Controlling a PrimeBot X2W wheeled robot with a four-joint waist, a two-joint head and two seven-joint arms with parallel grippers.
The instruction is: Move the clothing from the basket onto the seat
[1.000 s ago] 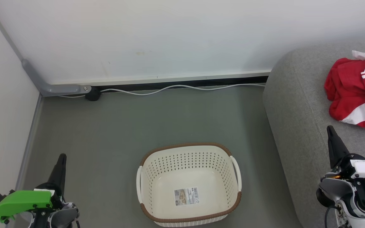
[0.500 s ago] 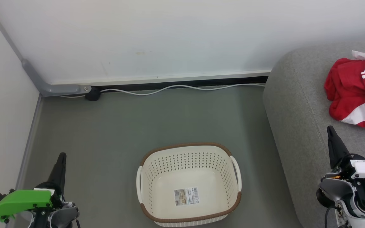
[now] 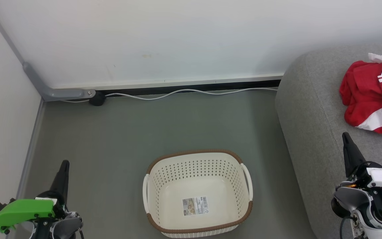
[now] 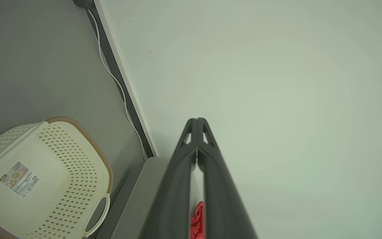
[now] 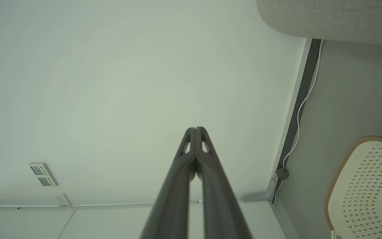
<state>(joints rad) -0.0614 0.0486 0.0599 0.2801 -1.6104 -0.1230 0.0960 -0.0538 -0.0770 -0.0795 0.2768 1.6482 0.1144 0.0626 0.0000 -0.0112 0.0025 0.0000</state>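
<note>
The red and white clothing (image 3: 373,99) lies bunched on the grey seat (image 3: 310,113) at the right; a sliver of red clothing (image 4: 197,219) shows between the left fingers. On the floor, the cream basket (image 3: 164,176) with its brown rim holds nothing but its label, and it shows again as the basket (image 4: 65,156) and the basket (image 5: 366,186) in the wrist views. My left gripper (image 3: 65,164) is shut at the lower left, left of the basket. My right gripper (image 3: 345,136) is shut over the seat's front, below the clothing. Both hold nothing.
A white cable (image 3: 184,92) runs along the skirting at the foot of the back wall, ending at a dark plug (image 3: 97,98). A grey conduit (image 3: 35,81) angles down the left wall corner. Grey floor (image 3: 128,132) surrounds the basket.
</note>
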